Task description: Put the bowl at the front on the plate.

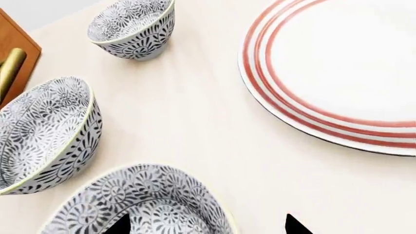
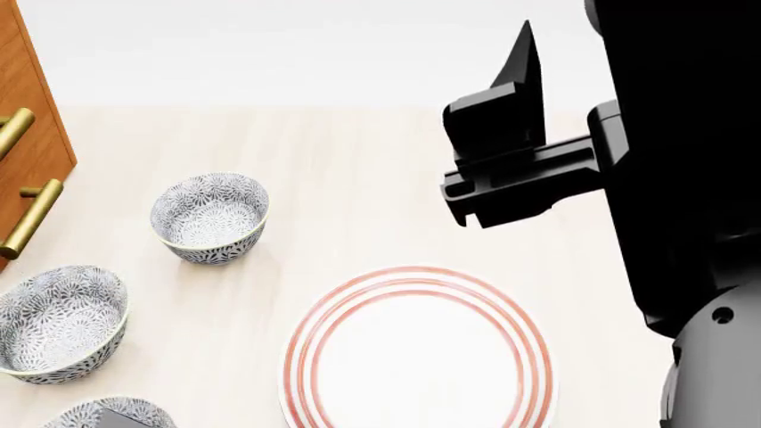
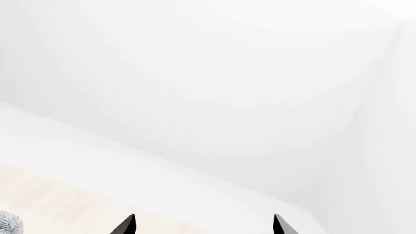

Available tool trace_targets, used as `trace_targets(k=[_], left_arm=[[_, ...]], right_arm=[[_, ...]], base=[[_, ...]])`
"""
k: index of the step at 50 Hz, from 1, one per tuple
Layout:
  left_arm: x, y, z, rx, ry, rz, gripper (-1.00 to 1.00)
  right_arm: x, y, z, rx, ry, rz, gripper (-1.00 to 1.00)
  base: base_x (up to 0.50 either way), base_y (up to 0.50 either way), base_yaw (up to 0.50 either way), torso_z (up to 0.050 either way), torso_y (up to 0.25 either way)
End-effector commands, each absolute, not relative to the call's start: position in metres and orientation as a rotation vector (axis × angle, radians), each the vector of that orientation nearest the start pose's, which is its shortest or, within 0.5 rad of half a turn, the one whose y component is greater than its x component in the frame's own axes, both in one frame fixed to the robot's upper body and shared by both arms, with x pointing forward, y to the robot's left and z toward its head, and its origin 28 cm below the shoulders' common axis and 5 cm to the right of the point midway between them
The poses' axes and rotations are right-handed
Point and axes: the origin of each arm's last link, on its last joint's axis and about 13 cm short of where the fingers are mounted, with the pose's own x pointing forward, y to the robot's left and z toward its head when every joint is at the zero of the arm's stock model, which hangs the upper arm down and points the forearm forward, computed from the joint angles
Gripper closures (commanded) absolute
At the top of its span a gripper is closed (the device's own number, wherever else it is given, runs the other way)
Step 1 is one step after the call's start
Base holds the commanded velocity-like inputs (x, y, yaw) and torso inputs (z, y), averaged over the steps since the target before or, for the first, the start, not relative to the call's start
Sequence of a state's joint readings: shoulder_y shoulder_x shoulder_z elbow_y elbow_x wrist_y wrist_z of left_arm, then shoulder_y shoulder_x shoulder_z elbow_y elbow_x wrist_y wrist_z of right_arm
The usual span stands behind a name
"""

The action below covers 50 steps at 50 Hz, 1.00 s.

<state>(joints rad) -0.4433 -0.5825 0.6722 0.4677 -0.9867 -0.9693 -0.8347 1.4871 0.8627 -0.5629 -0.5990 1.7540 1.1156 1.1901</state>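
Note:
The bowl (image 1: 153,204) at the front, white with a dense grey-blue floral pattern, lies at the near left of the table, cut by the head view's lower edge (image 2: 113,412). My left gripper (image 1: 208,226) is open just above it. One fingertip (image 1: 120,226) is over the bowl's inside and the other is over the bare table outside its rim. The plate (image 1: 338,63), white with three red rings, lies empty to the right of the bowls (image 2: 416,357). My right gripper (image 3: 202,225) is open and empty, raised high at the right (image 2: 523,62).
Two matching bowls stand behind the front one, a middle bowl (image 2: 60,323) and a far bowl (image 2: 210,217). A wooden cabinet (image 2: 30,134) with brass handles (image 2: 30,218) borders the table's left side. My right arm's dark bulk (image 2: 678,178) fills the right of the head view.

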Motion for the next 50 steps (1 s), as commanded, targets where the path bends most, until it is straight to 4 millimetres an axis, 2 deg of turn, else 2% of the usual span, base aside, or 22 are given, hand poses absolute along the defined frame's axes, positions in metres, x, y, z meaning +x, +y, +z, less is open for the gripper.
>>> trace_targets(k=[1, 50], left_arm=[[0.195, 0.193, 0.087, 0.347, 0.533, -0.164, -1.00], [0.185, 0.193, 0.070, 0.374, 0.593, -0.165, -1.00]], right_arm=[[0.196, -0.125, 0.335, -0.378, -0.175, -0.011, -1.00], [0.194, -0.126, 0.335, -0.378, -0.177, -0.017, -1.00]], base=[[0.00, 0.00, 0.00, 0.000, 0.000], [0.00, 0.00, 0.00, 0.000, 0.000]])
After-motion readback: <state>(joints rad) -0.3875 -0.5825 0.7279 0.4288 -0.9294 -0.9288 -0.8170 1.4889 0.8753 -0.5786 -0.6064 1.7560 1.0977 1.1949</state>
